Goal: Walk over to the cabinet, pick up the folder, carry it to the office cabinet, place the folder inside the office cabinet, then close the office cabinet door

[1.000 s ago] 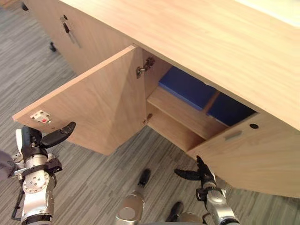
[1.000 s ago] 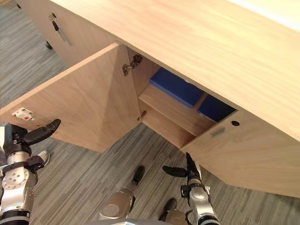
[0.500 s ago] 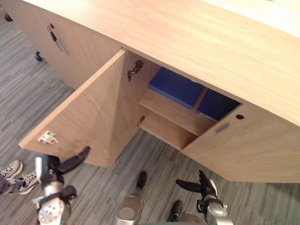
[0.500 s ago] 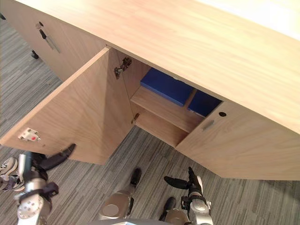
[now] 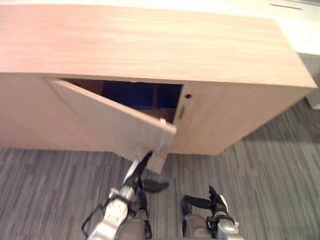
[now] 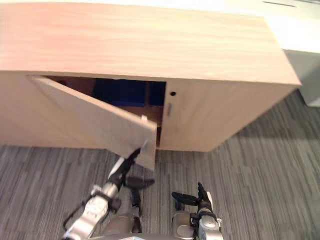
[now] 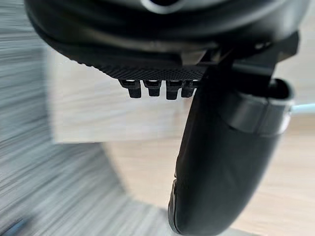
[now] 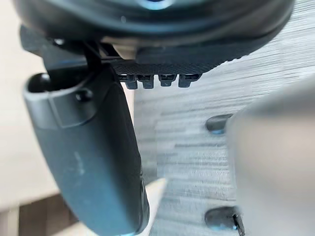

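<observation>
Nearest, the right hand [image 5: 214, 200] hangs low, fingers straight, holding nothing. The left hand [image 5: 141, 166], fingers straight and thumb spread, touches the lower free corner of the half-open door [image 5: 107, 122]. The door should close best under flat pressure near that edge, pushed squarely until it seats against the office cabinet [image 5: 150, 45]. The blue folder [image 5: 132, 93] lies inside.

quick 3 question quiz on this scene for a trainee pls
1. Which hand reaches up to the lower free corner of the door? A left, B right, C neither.
2. True or false: the office cabinet is fully shut.
3. Fill in: the blue folder lies ___ the cabinet.
Key: 1 A, the left hand, fingers straight; the right hand hangs low, open. 2 false, the door stands ajar. 3 inside.
</observation>
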Controlling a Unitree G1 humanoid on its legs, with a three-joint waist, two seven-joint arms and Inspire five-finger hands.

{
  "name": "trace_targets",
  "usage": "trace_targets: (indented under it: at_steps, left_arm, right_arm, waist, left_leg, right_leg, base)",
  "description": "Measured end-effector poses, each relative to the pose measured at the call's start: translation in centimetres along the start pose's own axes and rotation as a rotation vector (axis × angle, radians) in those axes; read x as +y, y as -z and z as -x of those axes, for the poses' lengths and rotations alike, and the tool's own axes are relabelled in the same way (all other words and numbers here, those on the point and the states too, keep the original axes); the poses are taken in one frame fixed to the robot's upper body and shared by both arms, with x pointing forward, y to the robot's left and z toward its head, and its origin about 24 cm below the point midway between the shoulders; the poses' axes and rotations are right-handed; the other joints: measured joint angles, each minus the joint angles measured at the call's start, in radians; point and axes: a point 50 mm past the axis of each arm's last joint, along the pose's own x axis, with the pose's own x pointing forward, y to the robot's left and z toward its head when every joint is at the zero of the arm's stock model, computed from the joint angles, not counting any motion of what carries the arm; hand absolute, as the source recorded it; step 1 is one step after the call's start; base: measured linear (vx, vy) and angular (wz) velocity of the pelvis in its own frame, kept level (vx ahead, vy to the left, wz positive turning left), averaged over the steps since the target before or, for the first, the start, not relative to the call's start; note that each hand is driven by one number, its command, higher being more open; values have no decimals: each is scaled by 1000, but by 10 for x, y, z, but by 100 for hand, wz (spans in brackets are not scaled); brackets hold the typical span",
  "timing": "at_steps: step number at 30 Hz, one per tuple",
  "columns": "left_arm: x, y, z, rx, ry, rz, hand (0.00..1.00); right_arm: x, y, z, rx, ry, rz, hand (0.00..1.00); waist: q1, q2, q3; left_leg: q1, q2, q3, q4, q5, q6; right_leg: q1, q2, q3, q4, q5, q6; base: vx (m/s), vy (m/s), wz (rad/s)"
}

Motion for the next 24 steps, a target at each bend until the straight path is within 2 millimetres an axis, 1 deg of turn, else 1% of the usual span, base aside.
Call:
trace_targets:
  at_steps: [1,2,3,4,6,7,8,9,10,11,14,17,19,20,21,22,24]
  left_arm:
    - [8,-2,-3,-9,-35,-6,100]
    - [26,-5,-8,-16,-118,-29,100]
    - [36,-5,-10,-14,-158,-51,100]
    - [43,-5,-11,-12,-181,-61,100]
    - [66,1,-10,18,-263,-86,100]
    - [69,3,-8,27,-282,-87,100]
    - [76,8,-5,51,-319,-82,100]
    - [81,15,1,82,-350,-77,100]
    - [85,23,9,114,-375,-70,100]
    - [86,27,12,127,-384,-63,100]
    - [84,38,23,172,-393,-22,100]
    - [67,55,37,242,-375,69,100]
    - [51,76,49,336,-362,160,100]
    - [47,82,53,365,-357,175,100]
    - [41,94,61,427,-342,203,100]
    - [37,101,67,459,-336,214,100]
    - [23,126,94,606,-310,255,100]
  right_arm:
    - [0,0,0,-1,0,0,100]
    - [0,-1,0,-1,0,-1,100]
    - [-1,0,0,1,2,-1,100]
    - [-2,0,0,3,4,-1,100]
    - [-7,4,0,20,16,3,100]
    - [-9,5,0,26,20,5,100]
    - [-13,8,1,36,33,-1,100]
    - [-16,10,1,45,41,-4,100]
    - [-19,10,1,51,45,-5,100]
    - [-20,11,1,53,48,-7,100]
    - [-27,11,1,57,71,-25,100]
    - [-36,9,0,53,92,-17,100]
    - [-45,5,0,37,122,-31,100]
    - [-47,4,0,33,126,-29,100]
    - [-50,3,0,31,131,-24,100]
    - [-50,3,0,31,134,-24,100]
    - [-54,6,1,47,150,-40,100]
  waist:
    - [-4,0,0]
    - [-13,1,0]
    - [-15,2,-2]
    - [-15,3,-2]
    - [-14,6,-6]
    - [-13,8,-9]
    - [-11,11,-14]
    - [-9,11,-15]
    - [-5,15,-16]
    - [-2,16,-17]
    - [8,23,-21]
    - [12,32,-27]
    - [12,43,-36]
    - [12,46,-37]
    - [12,49,-40]
    - [13,49,-40]
    - [14,50,-41]
  left_leg:
    - [4,1,9,0,-2,-1]
    - [18,3,20,0,-7,-6]
    - [29,4,23,0,-10,-10]
    - [36,4,24,0,-11,-12]
    - [63,6,25,0,-20,-21]
    - [66,7,26,0,-24,-25]
    - [71,7,29,0,-29,-29]
    - [81,7,30,1,-34,-29]
    - [90,14,32,5,-35,-28]
    - [95,18,34,5,-35,-28]
    - [107,33,30,6,-35,-27]
    - [133,42,25,6,-36,-28]
    - [139,43,17,6,-37,-29]
    - [139,43,15,6,-38,-31]
    - [141,44,7,5,-41,-35]
    - [143,44,4,5,-42,-36]
    - [162,40,-8,0,-44,-39]
  right_leg:
    - [2,0,3,-5,5,0]
    - [13,0,6,-13,13,1]
    - [22,1,6,-15,15,3]
    - [29,2,6,-16,17,4]
    - [49,5,6,-17,26,5]
    - [53,6,6,-17,28,5]
    - [57,6,8,-17,44,10]
    - [65,6,11,-18,68,24]
    - [74,13,15,-25,75,35]
    - [85,16,18,-30,80,41]
    - [99,32,16,-39,81,41]
    - [121,40,7,-40,81,41]
    - [125,40,5,-38,81,41]
    - [125,40,4,-38,81,41]
    - [126,40,1,-37,81,40]
    - [128,40,0,-36,80,39]
    - [142,36,-13,-30,72,31]
  base:
    - [43,-2,-44]
    - [72,-14,-26]
    - [83,-21,-19]
    - [96,-30,-6]
    - [116,-42,0]
    - [141,-54,2]
    - [159,-56,1]
    - [203,-74,-8]
    - [182,-68,-14]
    - [194,-83,-18]
    - [153,-88,-10]
    - [73,-56,-6]
    - [2,-13,-2]
    - [-50,-9,0]
    - [-59,-1,2]
    - [-104,-1,4]
    - [-128,6,9]
